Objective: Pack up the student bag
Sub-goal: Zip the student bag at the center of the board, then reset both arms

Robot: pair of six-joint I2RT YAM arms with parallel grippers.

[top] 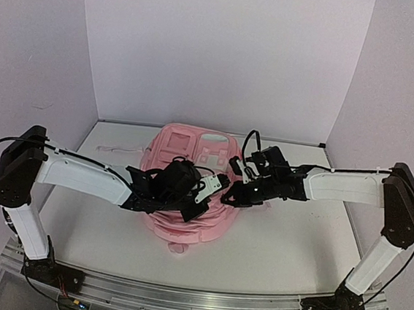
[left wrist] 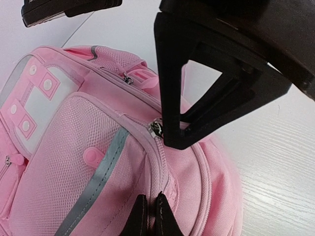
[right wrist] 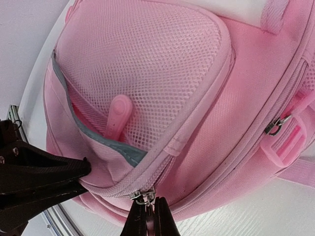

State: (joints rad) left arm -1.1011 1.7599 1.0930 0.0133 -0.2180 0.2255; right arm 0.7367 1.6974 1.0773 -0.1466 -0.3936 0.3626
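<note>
The student bag is a pink backpack lying flat in the middle of the table, front pockets up, with a grey reflective strip. My left gripper is shut on a fold of the bag's fabric beside the zip track, as the left wrist view shows. A short way along the same zip, my right gripper is shut on the metal zipper pull of the front mesh pocket. In the left wrist view the right gripper's black fingers sit on the slider.
White walls close the table in at the back and on both sides. A pink strap with a buckle trails from the bag on the right. An aluminium rail runs along the near edge between the arm bases.
</note>
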